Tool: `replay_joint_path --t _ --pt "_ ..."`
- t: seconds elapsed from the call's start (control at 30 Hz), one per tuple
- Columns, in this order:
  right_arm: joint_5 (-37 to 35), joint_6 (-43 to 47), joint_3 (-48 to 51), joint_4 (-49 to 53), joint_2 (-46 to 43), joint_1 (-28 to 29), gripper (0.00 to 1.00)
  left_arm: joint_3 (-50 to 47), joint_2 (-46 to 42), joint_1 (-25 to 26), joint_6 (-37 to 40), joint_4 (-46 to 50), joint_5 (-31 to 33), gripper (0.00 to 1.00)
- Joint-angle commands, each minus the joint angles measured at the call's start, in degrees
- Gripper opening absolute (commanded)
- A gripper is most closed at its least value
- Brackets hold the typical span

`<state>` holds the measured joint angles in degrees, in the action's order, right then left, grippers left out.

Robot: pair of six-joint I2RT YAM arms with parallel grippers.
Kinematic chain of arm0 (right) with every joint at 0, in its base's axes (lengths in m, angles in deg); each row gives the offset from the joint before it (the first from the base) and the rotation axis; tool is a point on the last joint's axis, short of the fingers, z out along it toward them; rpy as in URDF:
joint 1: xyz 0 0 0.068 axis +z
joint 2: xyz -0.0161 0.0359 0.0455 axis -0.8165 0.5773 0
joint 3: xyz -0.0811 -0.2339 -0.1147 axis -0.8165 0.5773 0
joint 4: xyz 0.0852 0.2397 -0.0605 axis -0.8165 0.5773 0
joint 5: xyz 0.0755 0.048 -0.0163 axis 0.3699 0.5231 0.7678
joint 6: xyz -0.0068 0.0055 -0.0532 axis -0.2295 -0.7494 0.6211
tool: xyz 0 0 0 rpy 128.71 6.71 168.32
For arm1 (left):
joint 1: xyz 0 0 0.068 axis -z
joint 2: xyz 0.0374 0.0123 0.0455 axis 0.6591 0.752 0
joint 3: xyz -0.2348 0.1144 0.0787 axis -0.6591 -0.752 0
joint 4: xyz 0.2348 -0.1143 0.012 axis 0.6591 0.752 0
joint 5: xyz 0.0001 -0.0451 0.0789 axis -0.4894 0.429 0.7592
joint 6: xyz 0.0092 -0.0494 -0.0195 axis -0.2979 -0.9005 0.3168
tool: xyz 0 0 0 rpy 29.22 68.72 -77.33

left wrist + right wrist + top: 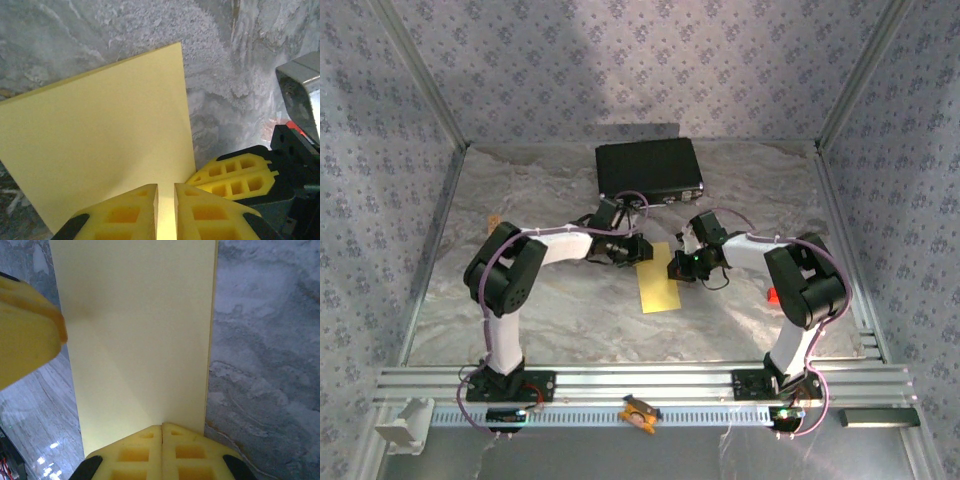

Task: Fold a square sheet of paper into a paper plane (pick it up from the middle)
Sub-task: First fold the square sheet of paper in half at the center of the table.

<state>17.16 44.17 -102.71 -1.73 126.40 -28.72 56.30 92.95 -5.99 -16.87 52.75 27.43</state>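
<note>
Paper [100, 140] within right pincer [162, 432]

Floral-papered walls [640, 60] enclose a grey marbled tabletop [560, 310].

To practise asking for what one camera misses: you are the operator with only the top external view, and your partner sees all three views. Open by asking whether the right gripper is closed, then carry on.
Operator: From above I can't make out the tips. Is the right gripper closed?
Observer: Yes. In the right wrist view its fingertips touch each other, at an edge of the yellow paper.
Operator: And the left gripper?
Observer: The left wrist view shows a thin slit between its fingers, with the paper beneath. I cannot tell whether it pinches the paper.
</note>
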Motion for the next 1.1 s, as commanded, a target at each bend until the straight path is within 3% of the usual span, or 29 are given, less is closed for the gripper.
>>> replay_joint_path --t 0.0,0.57,0.7,0.9,1.07 --pt "-5.52 -0.23 2.94 6.67 2.54 -0.01 0.0 -2.15 -0.32 -0.87 -0.43 -1.4 -1.21 0.16" --pt "-5.6 0.03 2.76 7.15 2.63 0.07 0.0 -5.14 3.89 -3.16 -1.92 -4.67 -0.65 0.17" --pt "-5.65 -0.04 2.87 7.11 2.42 0.0 0.0 -5.56 2.55 -3.12 -0.28 -1.44 2.67 0.17" --pt "-2.68 -0.11 2.37 5.8 0.87 0.14 0.0 -3.02 -2.6 -2.87 -0.2 0.26 2.71 0.18" --pt "-1.28 1.13 0.64 5.84 -1.85 0.23 0.08 0.83 -3.79 -2.57 -0.01 2.43 3.48 0.18"
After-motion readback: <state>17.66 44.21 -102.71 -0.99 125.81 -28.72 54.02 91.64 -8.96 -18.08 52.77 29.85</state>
